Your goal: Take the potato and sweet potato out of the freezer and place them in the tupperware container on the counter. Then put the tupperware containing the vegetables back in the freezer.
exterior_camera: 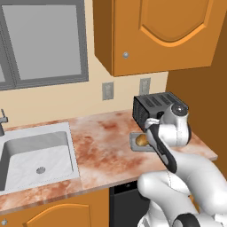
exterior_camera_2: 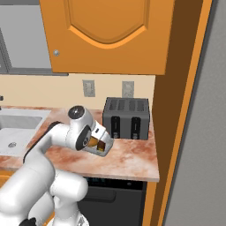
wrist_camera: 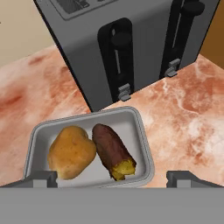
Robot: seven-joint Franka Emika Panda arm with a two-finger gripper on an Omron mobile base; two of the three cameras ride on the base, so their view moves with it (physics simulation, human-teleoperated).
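Hand (wrist_camera: pixel 111 177) w/ tips wide apart over tupperware container (wrist_camera: pixel 141 131); potato (wrist_camera: pixel 71 152) at 9 o'clock touching sweet potato (wrist_camera: pixel 113 150), toaster (wrist_camera: pixel 127 39) at 12.

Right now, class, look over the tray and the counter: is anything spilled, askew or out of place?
Nothing stands out. The potato and sweet potato lie side by side inside the tray, which sits flat on the counter in front of the toaster. Nothing has spilled around it.
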